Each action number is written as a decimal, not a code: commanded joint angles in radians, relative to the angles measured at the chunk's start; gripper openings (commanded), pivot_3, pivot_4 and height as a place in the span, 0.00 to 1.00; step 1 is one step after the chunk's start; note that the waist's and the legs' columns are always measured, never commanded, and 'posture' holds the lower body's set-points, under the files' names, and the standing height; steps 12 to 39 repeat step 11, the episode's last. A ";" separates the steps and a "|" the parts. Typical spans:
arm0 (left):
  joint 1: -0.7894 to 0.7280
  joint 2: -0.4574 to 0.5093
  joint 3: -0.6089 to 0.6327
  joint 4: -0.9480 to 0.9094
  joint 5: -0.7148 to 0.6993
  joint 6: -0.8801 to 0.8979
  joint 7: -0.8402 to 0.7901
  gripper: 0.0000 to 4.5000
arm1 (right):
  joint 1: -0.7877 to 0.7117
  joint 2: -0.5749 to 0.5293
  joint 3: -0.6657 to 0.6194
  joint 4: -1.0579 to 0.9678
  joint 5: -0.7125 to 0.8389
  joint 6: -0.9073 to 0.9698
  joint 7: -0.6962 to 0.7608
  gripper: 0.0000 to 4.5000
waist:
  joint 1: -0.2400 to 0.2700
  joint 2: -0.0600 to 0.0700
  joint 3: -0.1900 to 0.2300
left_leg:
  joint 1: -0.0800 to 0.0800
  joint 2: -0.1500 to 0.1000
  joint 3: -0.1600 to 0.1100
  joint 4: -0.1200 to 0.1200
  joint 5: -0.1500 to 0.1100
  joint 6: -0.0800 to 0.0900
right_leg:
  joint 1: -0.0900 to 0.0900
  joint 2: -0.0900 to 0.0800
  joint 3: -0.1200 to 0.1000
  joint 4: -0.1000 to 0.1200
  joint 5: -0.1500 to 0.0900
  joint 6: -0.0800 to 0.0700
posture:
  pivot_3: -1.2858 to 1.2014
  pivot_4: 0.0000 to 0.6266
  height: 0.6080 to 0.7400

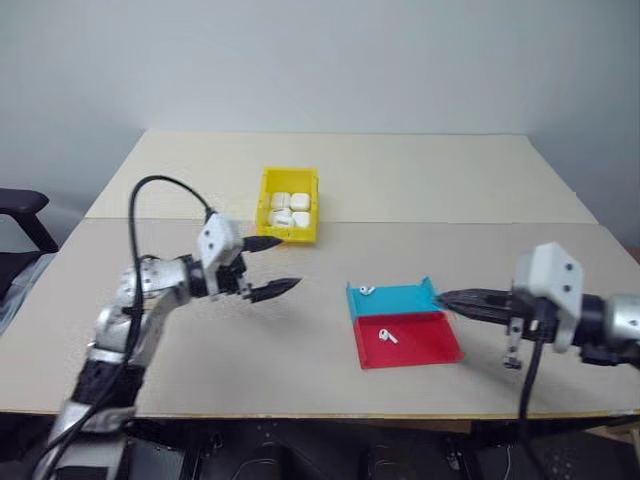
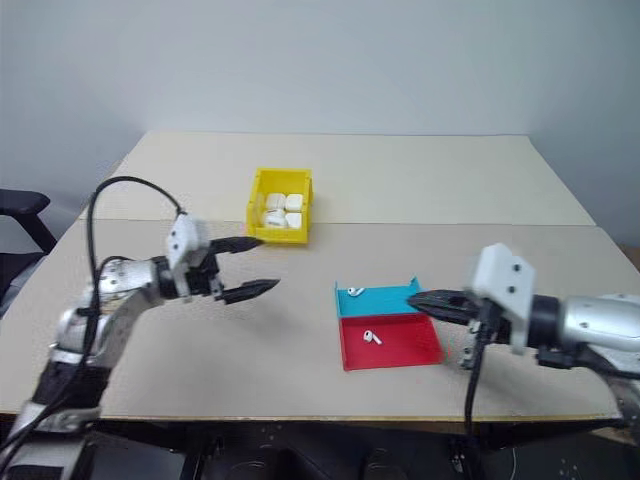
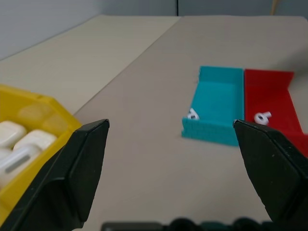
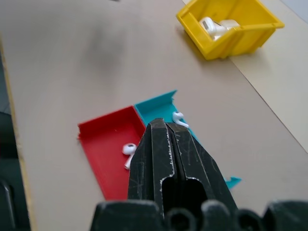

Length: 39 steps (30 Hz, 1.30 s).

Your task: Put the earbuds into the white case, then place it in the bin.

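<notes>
Two grippers over a beige desk (image 1: 300,380), bin and tray between them.
Left gripper (image 1: 273,266) has its fingers spread wide, empty, just in front of the yellow bin (image 1: 290,202), which holds several white cases (image 1: 290,209). Right gripper (image 1: 447,298) has its fingers pressed together, tip at the right edge of the teal-and-red tray (image 1: 410,345). One earbud (image 1: 366,290) lies in the teal half, another earbud (image 1: 387,336) in the red half. A black chair arm (image 1: 20,203) sits at far left.

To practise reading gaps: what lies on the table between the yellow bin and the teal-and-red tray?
Nothing: in the left eye view the table is bare between the yellow bin and the teal-and-red tray.
</notes>
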 commanded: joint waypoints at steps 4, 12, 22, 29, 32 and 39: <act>0.105 0.172 0.093 -0.142 -0.049 0.035 -0.100 1.00 | 0.034 -0.023 -0.084 0.219 -0.158 -0.336 0.241 0.00 | -0.002 0.000 0.000 | 0.001 0.000 0.000 0.000 0.000 0.000 | 0.000 0.000 0.001 0.000 0.000 0.000 | 0.52 0.24 1.00; 0.161 0.218 0.190 -0.224 -0.144 0.121 -0.078 1.00 | -0.037 -0.016 -0.038 0.308 -0.194 -0.429 0.266 0.00 | -0.002 0.000 0.000 | 0.002 0.001 0.001 0.000 0.000 0.000 | 0.000 0.000 0.002 0.001 -0.001 0.000 | 0.52 0.24 1.00; 0.161 0.218 0.190 -0.224 -0.144 0.121 -0.078 1.00 | -0.037 -0.016 -0.038 0.308 -0.194 -0.429 0.266 0.00 | -0.002 0.000 0.000 | 0.002 0.001 0.001 0.000 0.000 0.000 | 0.000 0.000 0.002 0.001 -0.001 0.000 | 0.52 0.24 1.00; 0.161 0.218 0.190 -0.224 -0.144 0.121 -0.078 1.00 | -0.037 -0.016 -0.038 0.308 -0.194 -0.429 0.266 0.00 | -0.002 0.000 0.000 | 0.002 0.001 0.001 0.000 0.000 0.000 | 0.000 0.000 0.002 0.001 -0.001 0.000 | 0.52 0.24 1.00; 0.161 0.218 0.190 -0.224 -0.144 0.121 -0.078 1.00 | -0.037 -0.016 -0.038 0.308 -0.194 -0.429 0.266 0.00 | -0.002 0.000 0.000 | 0.002 0.001 0.001 0.000 0.000 0.000 | 0.000 0.000 0.002 0.001 -0.001 0.000 | 0.52 0.24 1.00; 0.161 0.218 0.190 -0.224 -0.144 0.121 -0.078 1.00 | -0.037 -0.016 -0.038 0.308 -0.194 -0.429 0.266 0.00 | -0.002 0.000 0.000 | 0.002 0.001 0.001 0.000 0.000 0.000 | 0.000 0.000 0.002 0.001 -0.001 0.000 | 0.52 0.24 1.00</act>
